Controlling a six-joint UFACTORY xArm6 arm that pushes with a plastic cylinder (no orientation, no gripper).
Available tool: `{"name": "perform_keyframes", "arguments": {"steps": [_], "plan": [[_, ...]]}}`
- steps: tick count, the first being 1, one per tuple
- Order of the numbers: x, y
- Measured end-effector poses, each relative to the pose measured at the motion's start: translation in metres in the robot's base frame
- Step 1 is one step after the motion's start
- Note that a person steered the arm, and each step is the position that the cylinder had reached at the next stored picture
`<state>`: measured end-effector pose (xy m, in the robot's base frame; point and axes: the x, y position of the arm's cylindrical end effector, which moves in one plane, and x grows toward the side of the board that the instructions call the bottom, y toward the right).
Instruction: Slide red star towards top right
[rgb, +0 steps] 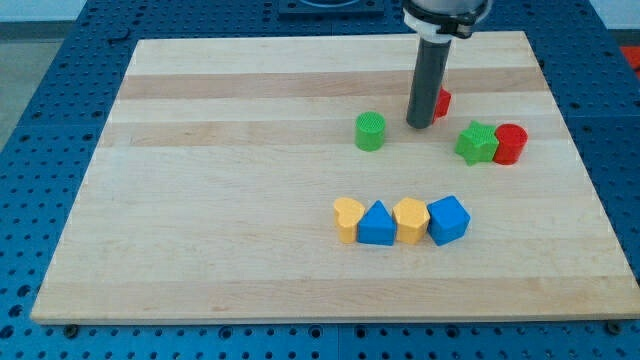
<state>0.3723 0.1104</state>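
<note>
Our tip (420, 125) is down on the board (230, 220), touching the left side of the red star (441, 102); no jaws on this rod, so nothing is grasped.

Left to right: green cylinder (370, 131) sits just left of our tip, apart from it. We mostly hide the red star behind the rod; only its right edge shows, up in the upper right part of the board, so its shape can't be confirmed. Further right, green star (477, 142) touches the red cylinder (510, 144). Lower down, mid-board, we have a tight row, each touching the next: yellow heart (348, 219), blue triangle (377, 224), yellow hexagon (411, 220), blue cube (448, 220). That row is well apart from our tip.
</note>
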Motion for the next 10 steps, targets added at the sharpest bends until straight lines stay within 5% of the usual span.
{"name": "perform_keyframes", "arguments": {"steps": [2,6,10], "plan": [[-0.002,-0.069],[-0.044,0.022],[-0.011,-0.028]]}}
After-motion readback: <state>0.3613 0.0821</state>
